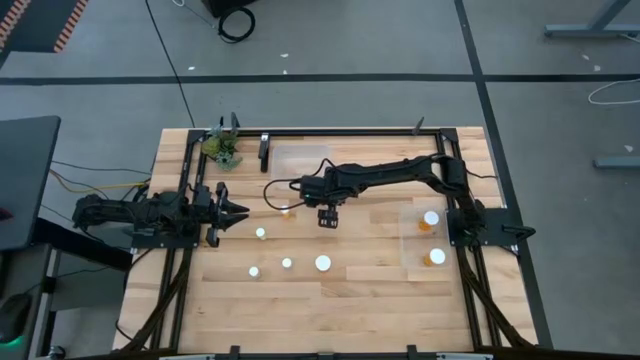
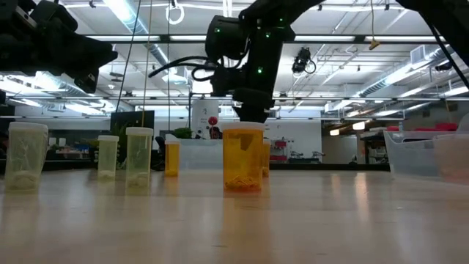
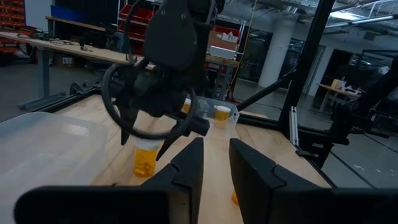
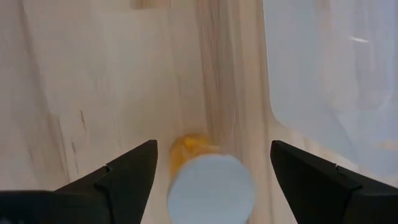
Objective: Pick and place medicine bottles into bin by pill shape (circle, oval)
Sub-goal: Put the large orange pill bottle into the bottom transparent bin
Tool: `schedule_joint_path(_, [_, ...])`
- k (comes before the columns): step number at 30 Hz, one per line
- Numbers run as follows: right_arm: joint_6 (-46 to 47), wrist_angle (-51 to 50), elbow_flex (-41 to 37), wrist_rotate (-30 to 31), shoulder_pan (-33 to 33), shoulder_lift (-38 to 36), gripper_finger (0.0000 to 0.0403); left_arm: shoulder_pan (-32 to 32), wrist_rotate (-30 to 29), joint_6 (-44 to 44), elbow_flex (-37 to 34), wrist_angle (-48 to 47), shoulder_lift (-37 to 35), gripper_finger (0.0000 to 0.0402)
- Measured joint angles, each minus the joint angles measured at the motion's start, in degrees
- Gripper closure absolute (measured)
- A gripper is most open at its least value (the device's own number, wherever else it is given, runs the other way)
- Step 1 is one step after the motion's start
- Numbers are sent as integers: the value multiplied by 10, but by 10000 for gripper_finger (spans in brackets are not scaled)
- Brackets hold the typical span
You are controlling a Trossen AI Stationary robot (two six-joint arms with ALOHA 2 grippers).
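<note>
My right gripper [image 1: 328, 220] hangs open over the middle of the table, pointing steeply down. A small amber medicine bottle with a white cap [image 4: 211, 186] stands upright on the wood below it. The two fingers [image 4: 134, 171] stand on either side of the bottle, apart from it. In the low view the same bottle [image 2: 242, 158] stands just under the gripper [image 2: 253, 114]. Several more white-capped bottles [image 1: 287, 263] stand on the table toward its near edge. My left gripper [image 1: 240, 210] waits partly open and level at the table's left side.
A clear bin [image 1: 412, 268] at the table's right holds two bottles [image 1: 431, 218]. A second clear bin [image 1: 300, 158] sits at the far edge. A green plant-like thing [image 1: 222, 148] stands at the far left corner. Black frame rails [image 1: 470, 250] run along the table's sides.
</note>
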Motion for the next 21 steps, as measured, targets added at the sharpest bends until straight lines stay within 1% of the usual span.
schedule_joint_path(5, [3,1,-17,-2,-4,0,94,0,0,0,0,-1,0,321])
schedule_joint_path(8, [8,0,-29,-3,-5,0,111,0,0,0,0,0,0,317])
schedule_joint_path(16, [13,2,-31,-3,-4,0,163,0,0,0,0,0,0,311])
schedule_joint_path(21, [22,0,-31,-3,-4,0,183,0,0,0,0,0,0,315])
